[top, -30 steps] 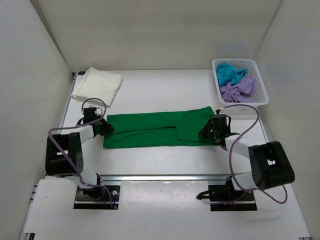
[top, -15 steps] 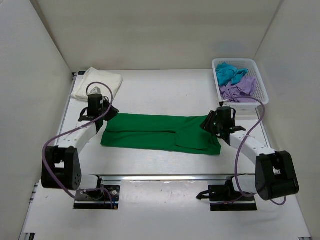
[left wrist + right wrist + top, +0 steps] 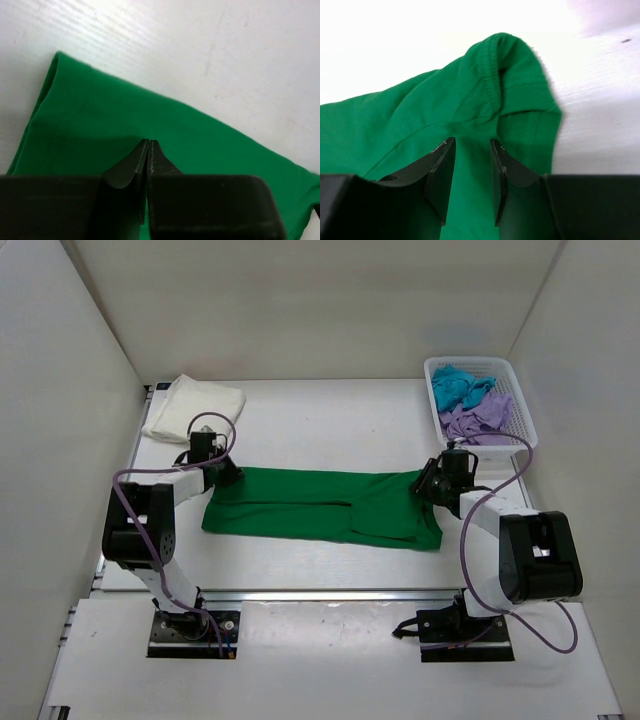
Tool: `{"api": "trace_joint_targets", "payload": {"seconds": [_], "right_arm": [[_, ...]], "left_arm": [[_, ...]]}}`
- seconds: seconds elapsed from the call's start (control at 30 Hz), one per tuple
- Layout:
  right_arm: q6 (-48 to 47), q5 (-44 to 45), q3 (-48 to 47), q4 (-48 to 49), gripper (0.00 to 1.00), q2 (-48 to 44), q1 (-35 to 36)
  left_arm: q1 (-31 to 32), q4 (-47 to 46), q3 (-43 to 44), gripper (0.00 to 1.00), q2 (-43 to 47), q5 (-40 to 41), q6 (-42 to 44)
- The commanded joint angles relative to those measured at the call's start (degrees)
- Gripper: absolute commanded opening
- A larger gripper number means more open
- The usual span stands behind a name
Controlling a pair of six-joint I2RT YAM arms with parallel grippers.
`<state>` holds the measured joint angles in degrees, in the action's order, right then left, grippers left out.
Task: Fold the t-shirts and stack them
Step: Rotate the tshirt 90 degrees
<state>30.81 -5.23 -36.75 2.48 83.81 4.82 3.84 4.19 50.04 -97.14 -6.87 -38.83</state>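
The bright green t-shirt [image 3: 310, 505] lies flat as a long folded band across the middle of the table. My left gripper [image 3: 228, 474] is at its far left corner. In the left wrist view this gripper [image 3: 149, 142] is shut, tips pinched at a fold line of the green cloth [image 3: 125, 100]. My right gripper [image 3: 428, 484] is at the shirt's far right corner. In the right wrist view it [image 3: 472, 142] is open, jaws astride the green cloth [image 3: 420, 115], holding nothing. The cream-white t-shirt [image 3: 195, 407] lies folded at the far left.
The white lattice basket [image 3: 524, 415] stands at the far right and holds the teal t-shirt [image 3: 456, 385] and the lilac t-shirt [image 3: 478, 418]. White walls close in the left, far and right sides. A metal rail runs along the near edge.
Both grippers moved a little toward the far side of the table. The right gripper's jaws now stand apart.
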Motion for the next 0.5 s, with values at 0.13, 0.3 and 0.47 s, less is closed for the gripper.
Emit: {"api": "trace_joint_targets", "payload": {"seconds": [0.13,0.3,0.47], "right_arm": [[-1.9,3.4,-1.4,1.6,0.32,-1.0,-2.3],[-2.1,0.9,-2.4,2.6,0.32,2.5,-2.5],[-0.8,1.4,-1.4,3.1,0.04,1.7,-2.0]], "left_arm": [[-0.1,-3.2,1.5,0.05,2.3,0.5,-0.5],[0.1,-3.2,2.6,0.05,0.1,0.5,-1.0],[-2.8,-2.8,1.6,0.04,-2.5,1.0,-0.5]]}}
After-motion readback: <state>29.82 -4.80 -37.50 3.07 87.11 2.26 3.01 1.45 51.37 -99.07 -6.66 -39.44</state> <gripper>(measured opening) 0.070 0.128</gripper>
